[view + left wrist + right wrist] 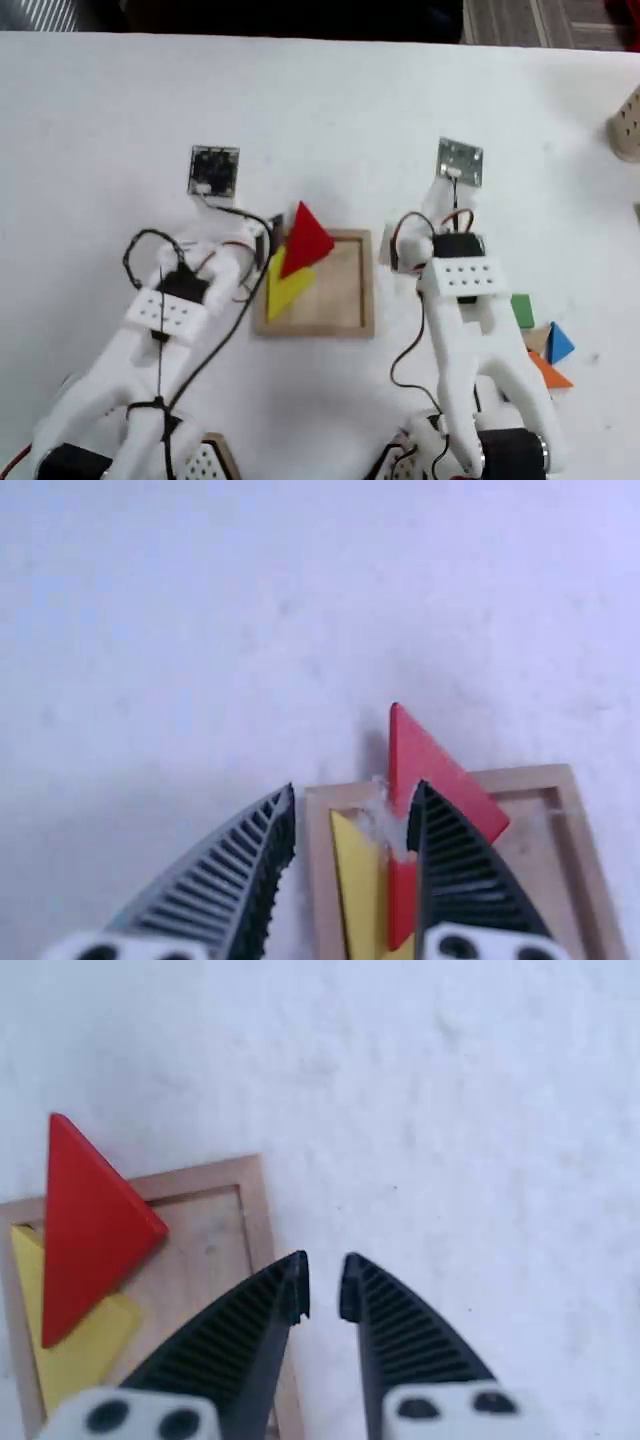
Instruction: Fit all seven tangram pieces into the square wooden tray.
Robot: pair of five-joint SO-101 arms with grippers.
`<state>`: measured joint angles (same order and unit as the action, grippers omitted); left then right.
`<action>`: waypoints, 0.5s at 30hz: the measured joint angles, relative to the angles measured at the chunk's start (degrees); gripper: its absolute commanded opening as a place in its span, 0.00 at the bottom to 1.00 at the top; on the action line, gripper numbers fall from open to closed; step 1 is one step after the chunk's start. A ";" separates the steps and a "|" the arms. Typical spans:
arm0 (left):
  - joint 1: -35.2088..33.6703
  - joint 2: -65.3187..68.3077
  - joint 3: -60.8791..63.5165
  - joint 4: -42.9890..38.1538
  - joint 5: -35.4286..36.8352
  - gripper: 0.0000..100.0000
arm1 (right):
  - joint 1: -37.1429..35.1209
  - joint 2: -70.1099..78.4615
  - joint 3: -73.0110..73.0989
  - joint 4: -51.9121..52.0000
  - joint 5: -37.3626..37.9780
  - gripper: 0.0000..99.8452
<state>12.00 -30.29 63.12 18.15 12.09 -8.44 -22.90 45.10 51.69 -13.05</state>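
tray: square wooden tray [368,290] flat on the counter [100,120], mid-scene, between the two arms.
red triangle: red triangle [305,240] sits askew on the tray corner on the left arm's side, far from the arm bases. One point sticks out past the rim over the counter. The rest lies over the tray floor and overlaps the yellow piece. Not seated flat, as far as I can tell.
yellow piece: yellow piece [283,290] inside the tray against the wall on the left arm's side, partly under the red triangle.
tray floor: bare wood across the middle and the side toward the right arm.
left tool: left tool [353,788] open, fingers wide apart, gripping nothing. It hangs over the tray wall by the red triangle. One finger [455,870] is over the red triangle, the other is outside the tray above the counter. Can't tell whether the finger touches the red triangle.
right tool: right tool [322,1260] nearly closed, a thin slit between the tips, nothing in it. It is over the tray edge opposite the yellow piece, apart from both pieces.
loose pieces: green piece [522,310], blue triangle [560,343] and orange triangle [548,372] clustered on the counter beside the right arm, well apart from the tray.
other: wooden block with holes [628,125] at the counter's far edge on the right arm's side.
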 measured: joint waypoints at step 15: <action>7.12 26.02 -19.25 0.18 9.14 0.02 | 16.53 -13.54 12.40 0.26 12.66 0.02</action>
<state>19.12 -4.26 43.87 18.33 21.23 8.09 -36.44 57.49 51.96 -0.40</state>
